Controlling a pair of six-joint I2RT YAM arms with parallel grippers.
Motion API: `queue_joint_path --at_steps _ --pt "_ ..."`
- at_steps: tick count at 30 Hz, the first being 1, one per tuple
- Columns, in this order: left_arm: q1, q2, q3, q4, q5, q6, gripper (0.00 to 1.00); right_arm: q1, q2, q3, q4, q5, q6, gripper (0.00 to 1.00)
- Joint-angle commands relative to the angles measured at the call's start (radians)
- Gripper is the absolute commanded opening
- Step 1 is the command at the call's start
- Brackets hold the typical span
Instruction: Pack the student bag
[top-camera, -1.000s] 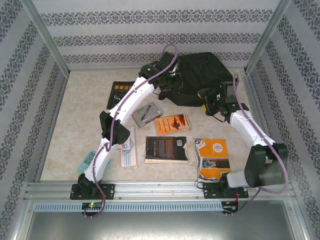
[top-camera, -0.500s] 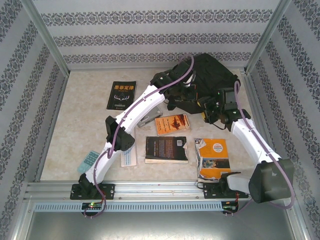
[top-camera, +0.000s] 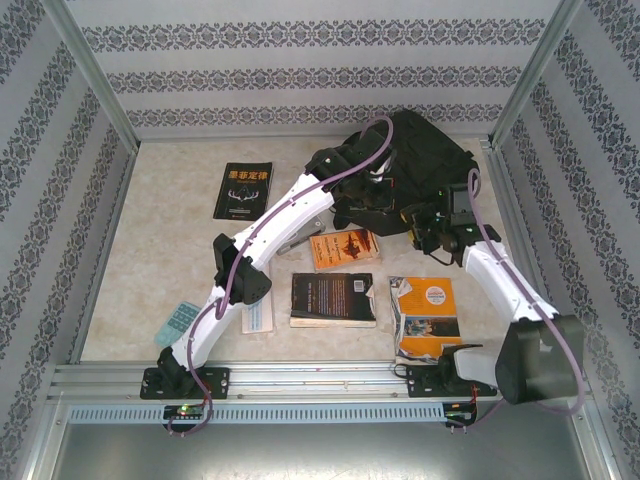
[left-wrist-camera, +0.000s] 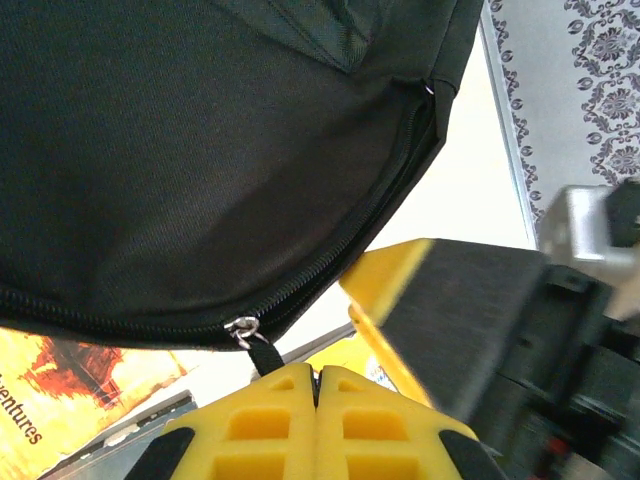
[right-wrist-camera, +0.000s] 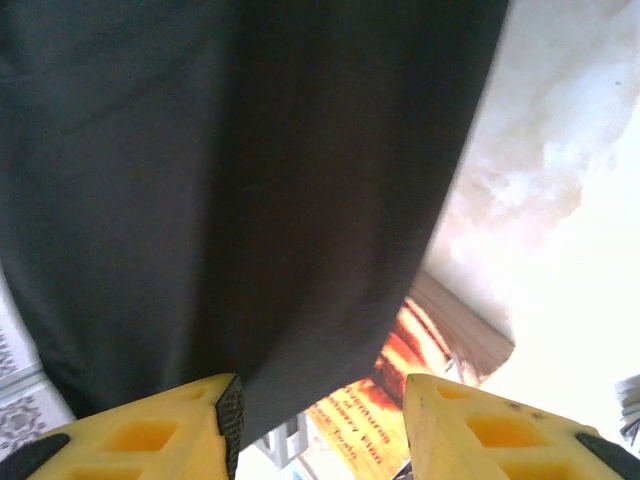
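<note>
The student bag (top-camera: 425, 150), a big black fabric backpack, lies at the back right of the table. In the left wrist view its zipper (left-wrist-camera: 330, 250) curves along the lower edge. My left gripper (left-wrist-camera: 317, 385) is shut on the black zipper pull (left-wrist-camera: 262, 355), just below the metal slider. From above, the left gripper (top-camera: 378, 187) sits at the bag's front edge. My right gripper (top-camera: 416, 216) is close beside it, and one of its fingers (left-wrist-camera: 400, 290) shows in the left wrist view. The right gripper (right-wrist-camera: 320, 400) is open, with a hanging fold of bag fabric (right-wrist-camera: 250, 200) against its left finger.
An orange book (top-camera: 344, 248) lies just below the bag. A black book (top-camera: 333, 298) and a yellow-orange book (top-camera: 425, 317) lie nearer the arms. Another black book (top-camera: 243, 190) is at the back left. A grey object (top-camera: 298, 238) and light-blue items (top-camera: 177, 322) lie under the left arm. Metal posts frame the table.
My left gripper has travelled right along the bag's front edge. The right gripper has come in against the bag's fabric and its arm has drawn back.
</note>
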Motion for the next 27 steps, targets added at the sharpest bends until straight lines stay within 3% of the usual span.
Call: queue_joint_path --at_steps 1,7,12,21,27 --pt "-0.021 -0.021 0.011 -0.034 0.02 0.007 0.0 -0.011 -0.048 0.011 0.025 0.028 -0.011 0.47" --pt "-0.024 -0.016 0.011 -0.027 0.023 0.005 0.0 -0.003 0.074 0.06 0.023 -0.036 0.037 0.51" --pt "-0.025 -0.012 0.011 -0.024 0.019 0.007 0.0 0.046 0.129 0.077 0.022 -0.005 0.036 0.48" --pt "0.001 0.005 0.011 -0.05 -0.02 0.025 0.0 0.046 0.173 0.06 -0.023 0.06 -0.081 0.03" --pt "0.034 0.002 0.009 -0.094 -0.074 0.052 0.0 0.039 0.196 0.045 -0.027 0.075 -0.14 0.0"
